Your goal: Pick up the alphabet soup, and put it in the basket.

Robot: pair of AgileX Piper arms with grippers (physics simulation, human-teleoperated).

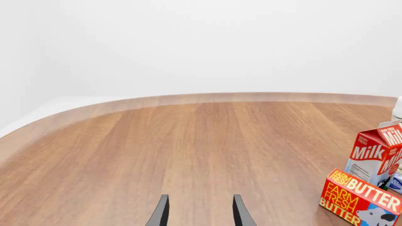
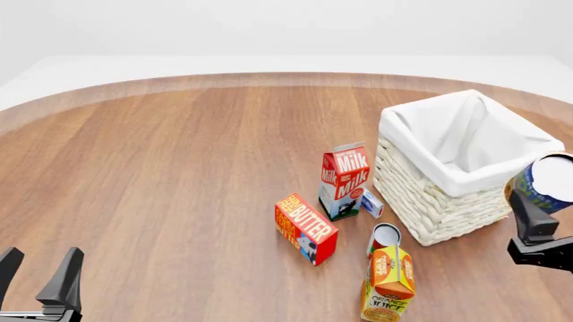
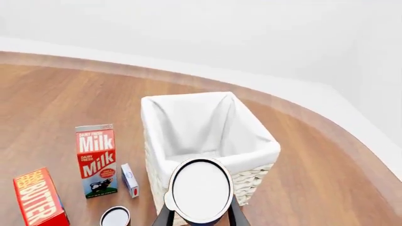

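Observation:
The alphabet soup (image 2: 546, 182), a can with a dark blue and yellow label and a silver-white top, is held in the air by my right gripper (image 2: 535, 213), just off the near right side of the basket (image 2: 421, 194). In the right wrist view the can's top (image 3: 201, 189) sits between the fingers (image 3: 164, 217), in front of the white-lined basket (image 3: 188, 123), which looks empty. My left gripper (image 2: 36, 274) is open and empty low at the near left of the table; its fingers (image 1: 161, 213) show over bare wood.
A milk carton (image 2: 345, 180), a small blue-white box (image 2: 372, 203), a butter box (image 2: 305, 228), a slim red-and-white can (image 2: 384, 238) and an orange juice carton (image 2: 388, 285) stand left of and in front of the basket. The table's curved edge runs along the far side.

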